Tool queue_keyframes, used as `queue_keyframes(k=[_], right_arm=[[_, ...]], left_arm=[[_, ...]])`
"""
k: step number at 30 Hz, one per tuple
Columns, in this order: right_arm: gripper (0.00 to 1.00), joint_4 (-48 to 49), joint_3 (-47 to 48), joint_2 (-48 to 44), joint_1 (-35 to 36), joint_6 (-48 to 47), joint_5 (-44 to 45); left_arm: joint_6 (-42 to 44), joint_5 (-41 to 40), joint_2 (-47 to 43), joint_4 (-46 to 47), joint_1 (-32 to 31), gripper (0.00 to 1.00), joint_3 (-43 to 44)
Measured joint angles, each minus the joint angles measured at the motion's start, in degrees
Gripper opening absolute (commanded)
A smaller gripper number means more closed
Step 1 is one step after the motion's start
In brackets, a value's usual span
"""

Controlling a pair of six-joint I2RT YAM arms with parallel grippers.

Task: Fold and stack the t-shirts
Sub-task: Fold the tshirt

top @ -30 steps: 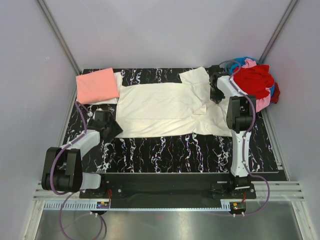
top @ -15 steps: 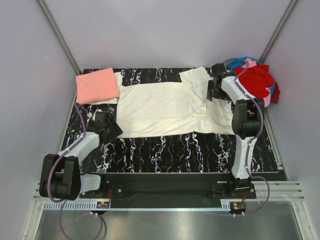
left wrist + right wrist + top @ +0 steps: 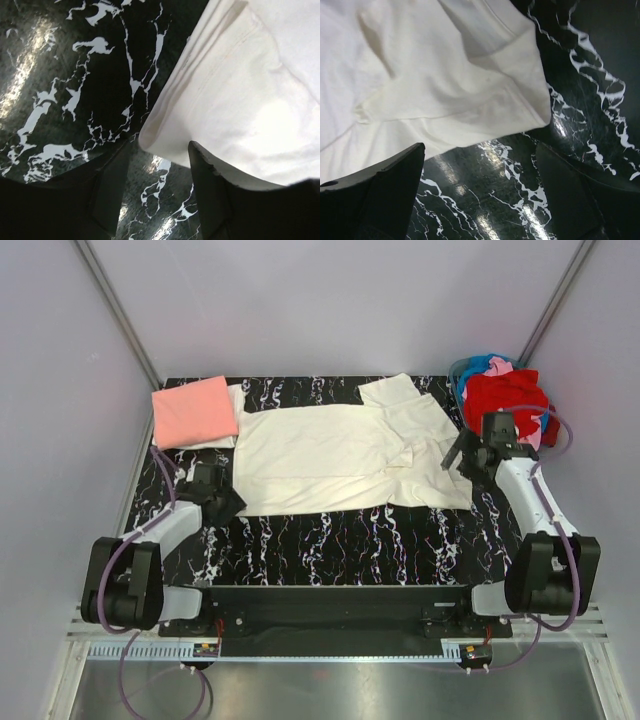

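- Table [image 3: 380, 540]: a flat, glossy black top with white marble veining. In the top view a wide bare band runs along its 6 o'clock side, between the arm bases and the cloth.
- Salmon-pink t-shirt [image 3: 193, 410]: soft cloth folded into a neat rectangle at the 10 o'clock corner of the table. It lies on a folded white t-shirt [image 3: 236, 405], whose edges show at its 3 and 6 o'clock sides.
- Left claw [image 3: 159, 150]: it sits low over the table, at 8 o'clock from the cream shirt. Its two dark fingers stand partly apart and grip nothing. A rounded hem corner of the cream shirt lies just at the fingertips, with bare marble showing in the gap.
- Cream t-shirt [image 3: 320, 450]: a large, matte, off-white shirt spread flat across the table centre. Its 9 o'clock edge is straight and just beside the folded pair. The 3 o'clock half is creased, with sleeves folded in and a stitched hem.
- Right claw [image 3: 480, 150]: the fingers are spread wide and hold nothing. It hovers above the shirt's 3 o'clock edge.
- Heap at the 2 o'clock corner: a crumpled red t-shirt [image 3: 510, 400] lies on top, with a pink t-shirt [image 3: 526, 446] and a blue t-shirt [image 3: 474, 368] showing at its edges. It lies close behind the right arm.
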Motion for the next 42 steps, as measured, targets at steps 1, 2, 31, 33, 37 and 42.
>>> queue_keyframes(k=[1,2,31,33,37,42], right_arm=[[1.00,0.5,-2.4,-0.2,-1.4,0.7,-1.4],[1.00,1.6,-5.4,-0.5,-3.1,1.7,-3.0],[0.05,22.0,-21.8,9.2,-20.1,14.3,-20.3],[0.00,22.6,-21.2,10.2,-20.1,14.3,-20.4],[0.00,22.0,-17.7,12.1,-20.1,12.8,-18.4],[0.00,20.0,-17.0,8.2,-19.9,10.9,-14.3]], left_arm=[[-0.4,0.0,0.7,0.3,-0.1,0.35,0.4],[-1.0,0.0,1.5,0.5,-0.1,0.27,0.7],[-2.0,0.3,2.9,1.4,1.8,0.00,1.4],[-1.7,0.6,2.9,1.4,2.2,0.00,1.4],[-0.4,0.5,1.4,-0.2,3.3,0.00,1.4],[1.7,1.0,-3.1,-4.0,6.4,0.00,1.4]])
